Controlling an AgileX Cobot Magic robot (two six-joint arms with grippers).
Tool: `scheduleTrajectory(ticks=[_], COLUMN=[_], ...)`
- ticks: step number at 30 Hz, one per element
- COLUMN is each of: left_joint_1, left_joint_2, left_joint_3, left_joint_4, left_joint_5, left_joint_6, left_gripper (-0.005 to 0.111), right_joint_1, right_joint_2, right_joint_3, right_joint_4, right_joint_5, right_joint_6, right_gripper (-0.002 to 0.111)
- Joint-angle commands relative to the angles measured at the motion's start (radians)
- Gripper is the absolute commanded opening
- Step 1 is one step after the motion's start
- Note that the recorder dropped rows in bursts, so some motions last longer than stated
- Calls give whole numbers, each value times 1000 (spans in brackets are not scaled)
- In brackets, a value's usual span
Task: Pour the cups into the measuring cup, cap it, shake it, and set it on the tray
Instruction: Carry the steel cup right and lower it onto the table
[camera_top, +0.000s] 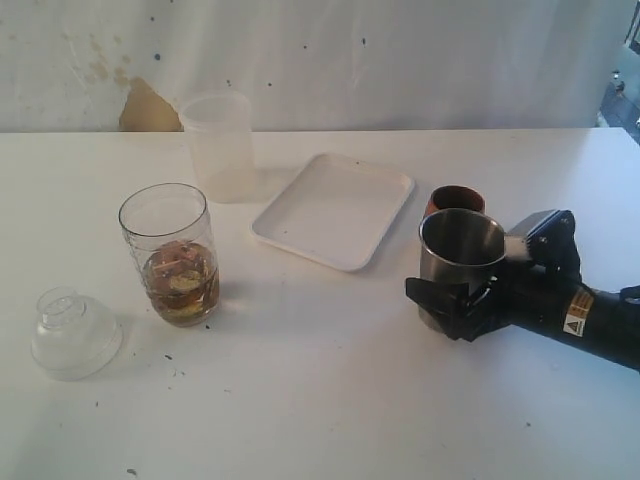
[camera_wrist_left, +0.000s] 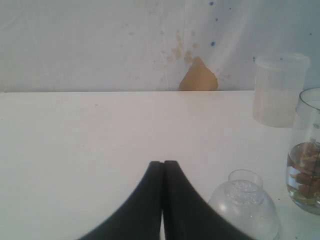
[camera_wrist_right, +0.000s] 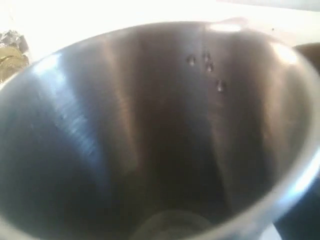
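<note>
The steel tumbler (camera_top: 460, 250) stands upright right of the middle, with my right gripper (camera_top: 452, 296) open around its lower body. The right wrist view looks down into the tumbler (camera_wrist_right: 160, 125): a bare inside with a few droplets, and the fingers are hidden. Just behind the tumbler stands the brown wooden cup (camera_top: 457, 199). The clear measuring cup (camera_top: 170, 255) (camera_wrist_left: 306, 150) stands at the left, holding brownish liquid with pieces in it. Its domed cap (camera_top: 75, 333) (camera_wrist_left: 245, 207) lies near it. My left gripper (camera_wrist_left: 163, 163) is shut on nothing, beside the cap. The white tray (camera_top: 333, 210) lies in the middle.
A frosted plastic cup (camera_top: 220, 145) (camera_wrist_left: 279, 90) stands at the back, behind the measuring cup and left of the tray. A brown stain (camera_top: 148, 108) marks the wall behind the table. The right arm's black body (camera_top: 580, 315) stretches in from the right edge.
</note>
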Motion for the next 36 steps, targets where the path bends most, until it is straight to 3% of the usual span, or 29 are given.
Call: scheduleTrajectory(ticks=[1, 15, 19, 28, 36], left_joint_1=[-1, -1, -1, -1, -1], left_joint_2=[-4, -4, -4, -4, -4], left_joint_3=[6, 6, 6, 6, 6], left_joint_4=[-1, -1, -1, -1, -1], left_joint_5=[-12, -12, -12, -12, -12], left_joint_6=[0, 0, 0, 0, 0], left_gripper=[0, 0, 0, 0, 0], right_joint_1=[-5, -5, -5, -5, -5], right_joint_2=[-40, -69, -96, -148, -223], right_joint_3=[-4, -4, -4, -4, -4], right_joint_4=[4, -3, 4, 4, 105], right_joint_5=[-17, -17, -17, 29, -1], right_joint_6=[3, 11, 11, 11, 11], right_gripper=[98, 98, 105, 105, 105])
